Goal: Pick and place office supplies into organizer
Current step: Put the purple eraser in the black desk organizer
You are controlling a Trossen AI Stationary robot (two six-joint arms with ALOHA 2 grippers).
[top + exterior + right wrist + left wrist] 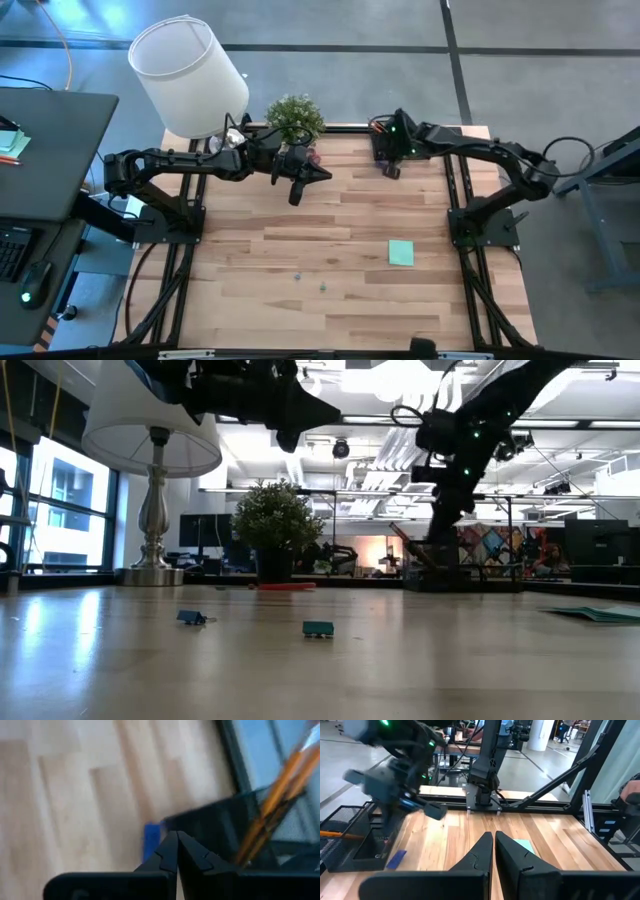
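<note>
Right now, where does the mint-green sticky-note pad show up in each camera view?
High view: sticky-note pad flat on the table's right half, towards the near edge.
Low view: a thin green sliver at the far right edge.
Left wrist view: partly hidden behind the left gripper, a corner showing.
Right wrist view: not in it.
Shared landmark: the organizer.

The middle of the light wooden table (300, 240) is free; only a square mint-green sticky-note pad (401, 253) and two small green pieces (322, 287) lie there.
</note>
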